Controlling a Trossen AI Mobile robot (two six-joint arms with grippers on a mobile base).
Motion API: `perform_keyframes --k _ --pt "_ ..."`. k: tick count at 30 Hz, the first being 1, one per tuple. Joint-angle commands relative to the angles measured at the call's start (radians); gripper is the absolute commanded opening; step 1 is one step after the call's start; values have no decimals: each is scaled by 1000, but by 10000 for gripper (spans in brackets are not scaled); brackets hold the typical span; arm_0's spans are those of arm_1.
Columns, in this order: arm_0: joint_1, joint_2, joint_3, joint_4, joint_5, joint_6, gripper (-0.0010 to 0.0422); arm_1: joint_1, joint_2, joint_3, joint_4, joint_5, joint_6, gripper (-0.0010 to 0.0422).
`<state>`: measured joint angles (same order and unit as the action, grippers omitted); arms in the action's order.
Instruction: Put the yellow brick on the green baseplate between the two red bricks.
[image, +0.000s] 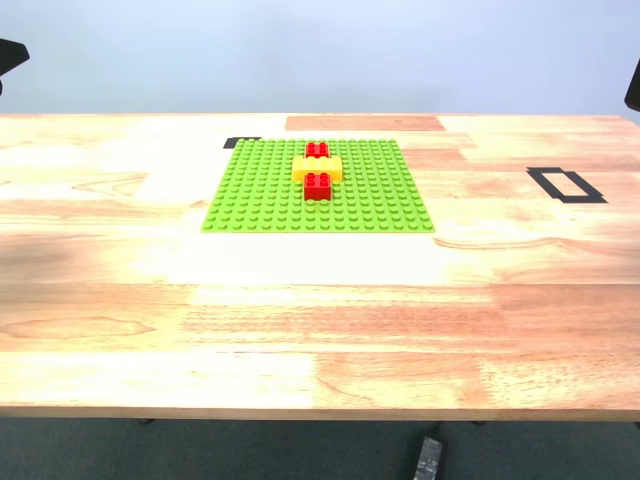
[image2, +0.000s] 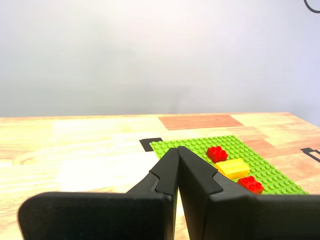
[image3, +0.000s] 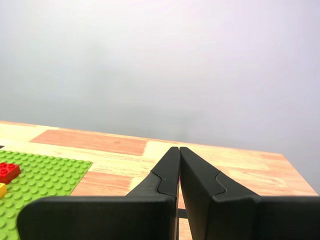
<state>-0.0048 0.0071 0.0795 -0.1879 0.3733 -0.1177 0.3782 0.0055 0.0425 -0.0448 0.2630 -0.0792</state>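
**A:** Where's the yellow brick (image: 317, 168)?

**B:** Seated on the green baseplate (image: 260, 195), in line between the two red bricks. The far red brick (image: 317, 150) touches one long side and the near red brick (image: 318, 186) touches the other. The three form a short column around the plate's middle, towards its far half in the exterior view.

**A:** And my first hand (image2: 177, 150)?

**B:** Pressed fully together, tips meeting, nothing between them. It hangs above the wooden tabletop (image: 300, 320), well apart from the bricks, which show beyond it in the first wrist view.

**A:** My second hand (image3: 178, 150)?

**B:** Same: fingers closed against each other and empty. It also sits off the plate; the second wrist view catches only an edge of the baseplate and parts of one red brick and the yellow one.

**A:** Anything else on the tabletop?

**B:** A black tape rectangle (image: 566, 184) towards the exterior view's right, and a small black tape mark (image: 241, 143) at the plate's far corner.
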Motion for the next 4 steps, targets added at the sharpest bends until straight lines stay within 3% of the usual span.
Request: perform_keyframes --k 1,4 --pt "0 0 0 0 0 0 0 0 0 0 0 0 -2 0" --pt "0 0 0 0 0 0 0 0 0 0 0 0 -2 0"
